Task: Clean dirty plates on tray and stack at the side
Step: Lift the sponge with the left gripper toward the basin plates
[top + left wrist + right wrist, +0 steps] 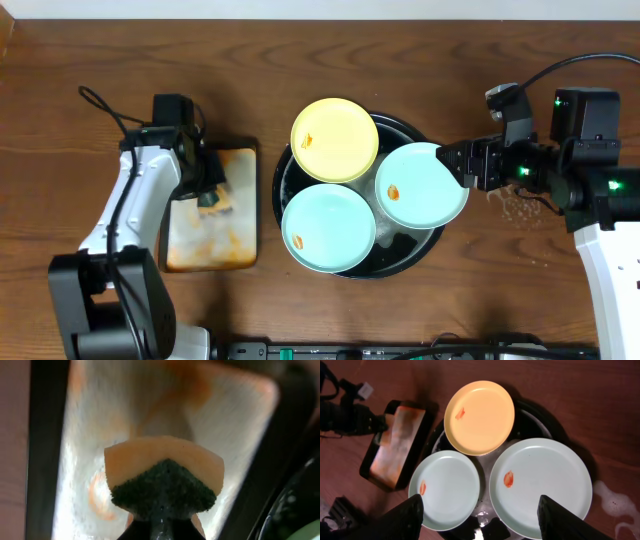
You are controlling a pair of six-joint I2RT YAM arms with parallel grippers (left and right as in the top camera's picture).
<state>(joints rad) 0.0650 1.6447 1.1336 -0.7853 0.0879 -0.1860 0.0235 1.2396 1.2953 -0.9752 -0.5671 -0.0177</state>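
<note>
The three plates are all on the round black tray point(283, 190), face up. Being round, they have no real long axis, so I go by the smears. The yellow plate point(334, 140) sits at the top and hangs over the tray's upper-left rim, with an orange smear on its left part. The light blue plate point(328, 228) sits at the bottom, smear near its left edge. The mint plate point(420, 185) is on the right, sticking out past the right rim, smear left of its centre. The three rims look like they touch or overlap in the middle, but I can't tell which.

The right gripper point(462, 167) is at the mint plate's right edge, pointing left at it. In the wrist view its fingers point(407, 517) are spread wide with nothing between them.

The left gripper point(210, 192) hangs over the orange-stained rectangular tray point(212, 255), whose long axis runs top to bottom in the overhead. It's clamped on a sponge point(165, 480), green scrub side towards the wrist camera.

There's some foam point(515, 205) on the tabletop point(100, 60) right of the black tray.
</note>
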